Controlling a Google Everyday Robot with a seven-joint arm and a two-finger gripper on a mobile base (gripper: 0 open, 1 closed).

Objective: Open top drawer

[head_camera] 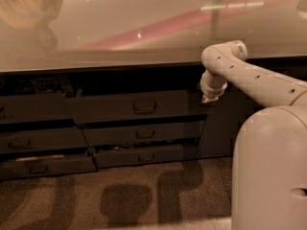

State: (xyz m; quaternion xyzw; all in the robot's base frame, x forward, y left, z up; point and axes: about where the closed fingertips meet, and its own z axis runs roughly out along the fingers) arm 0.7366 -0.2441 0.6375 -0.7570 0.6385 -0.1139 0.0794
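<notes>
The top drawer [120, 108] is the wide dark grey front in the middle column under the counter, with a small rectangular pull handle [144, 106] at its centre. A dark gap shows above its front. My gripper [208, 98] points down at the end of the white arm [254, 83]. It hangs by the right end of the top drawer's front, well to the right of the handle and a little above it. It holds nothing that I can see.
Two shorter drawers [144, 134] [144, 155] sit below the top one and stand slightly out. More drawers [38, 140] fill the left column. A plain dark cabinet panel [223, 128] stands to the right. The glossy countertop [120, 28] overhangs everything. My white base [268, 171] fills the lower right.
</notes>
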